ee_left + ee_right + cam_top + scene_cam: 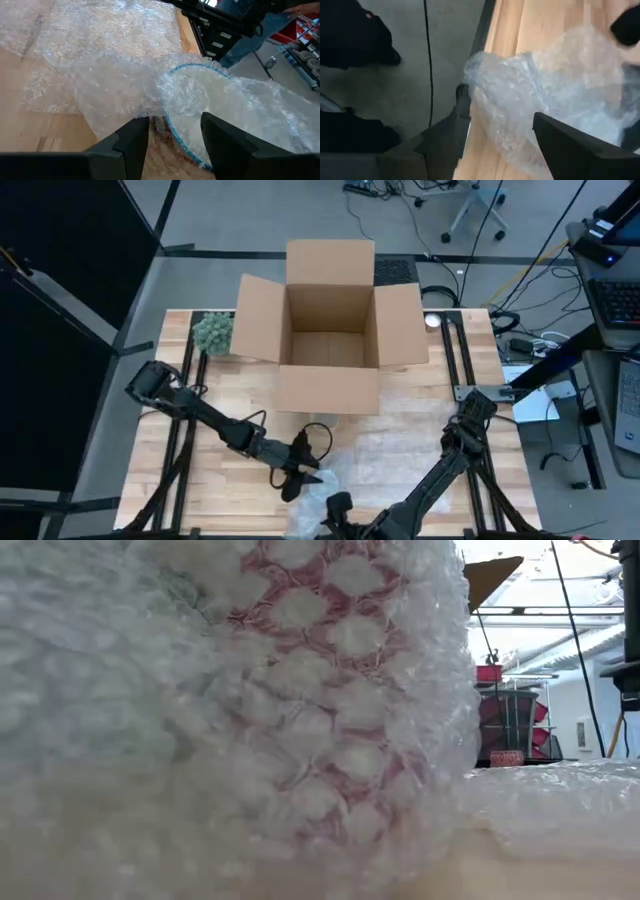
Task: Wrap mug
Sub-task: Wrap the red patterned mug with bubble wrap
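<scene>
- Mug (pixel 192 120) lay on its side under the bubble wrap (pixel 115 65), at the table (pixel 180 470) edge farthest from the cardboard box (pixel 328 330), its blue-rimmed mouth facing my left pincer (pixel 172 145).
- I had that left pincer open, its fingers straddling the mug's rim.
- My right pincer (pixel 500 135), open too, hovered over the wrap at the same edge.
- I judged the left nearer.

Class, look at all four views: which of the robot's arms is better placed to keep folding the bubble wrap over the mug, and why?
Probably the left. The left gripper is open and points straight at the mug under the bubble wrap. The right gripper sits at the table edge, on the loose wrap only.
</scene>
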Robot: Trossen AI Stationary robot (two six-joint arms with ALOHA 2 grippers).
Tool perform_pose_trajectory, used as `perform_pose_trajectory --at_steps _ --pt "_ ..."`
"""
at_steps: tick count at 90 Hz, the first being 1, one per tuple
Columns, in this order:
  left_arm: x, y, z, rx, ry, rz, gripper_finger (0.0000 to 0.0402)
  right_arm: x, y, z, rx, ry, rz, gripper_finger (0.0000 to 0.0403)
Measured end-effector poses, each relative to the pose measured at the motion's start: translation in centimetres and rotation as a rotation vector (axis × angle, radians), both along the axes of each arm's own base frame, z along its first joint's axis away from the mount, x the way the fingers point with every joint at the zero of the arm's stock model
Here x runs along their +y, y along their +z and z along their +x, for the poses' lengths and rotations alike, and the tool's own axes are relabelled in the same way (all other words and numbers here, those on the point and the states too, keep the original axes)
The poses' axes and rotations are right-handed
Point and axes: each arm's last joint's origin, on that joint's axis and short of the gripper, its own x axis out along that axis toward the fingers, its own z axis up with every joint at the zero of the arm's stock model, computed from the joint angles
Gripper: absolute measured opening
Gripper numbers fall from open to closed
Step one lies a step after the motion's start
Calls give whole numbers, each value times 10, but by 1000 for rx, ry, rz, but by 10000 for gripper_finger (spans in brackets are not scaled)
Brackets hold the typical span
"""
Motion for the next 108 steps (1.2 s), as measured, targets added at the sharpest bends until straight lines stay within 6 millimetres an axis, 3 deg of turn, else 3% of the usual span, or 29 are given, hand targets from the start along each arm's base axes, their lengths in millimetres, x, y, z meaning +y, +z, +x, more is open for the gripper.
perform_pose_trajectory --at_steps 16,49,67,78,108 --pt "0 0 0 0 0 0 167 -8 -10 8 31 -10 -36 242" --pt "0 0 0 0 -1 0 167 -13 -10 12 26 53 -102 242" --pt "0 0 0 0 -1 0 167 -34 -13 23 75 -26 -121 242" --pt "0 0 0 0 0 -1 167 -47 -19 28 180 -76 -45 242" --pt "0 1 1 -5 1 -6 167 -57 -56 39 333 -194 11 242"
